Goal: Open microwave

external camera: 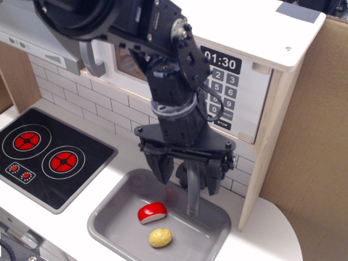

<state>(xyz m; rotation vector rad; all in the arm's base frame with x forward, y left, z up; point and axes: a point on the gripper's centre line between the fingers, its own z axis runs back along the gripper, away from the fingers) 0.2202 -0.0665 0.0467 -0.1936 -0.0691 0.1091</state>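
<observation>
The toy microwave [247, 95] sits at the upper right, a pale wooden box with a black clock display [222, 61] reading 01:30 and a grey keypad [220, 95]. Its white door is shut; the arm hides most of it. The grey bar handle [91, 62] shows at the door's left end. My gripper [187, 176] hangs open and empty below the microwave, above the grey sink [109, 217], its fingers [160, 167] either side of the grey tap [191, 190].
A black hob with red rings [46, 155] lies at the left. A red and white toy food piece [151, 212] and a yellow potato [161, 237] lie in the sink. A cardboard wall [310, 147] stands at the right.
</observation>
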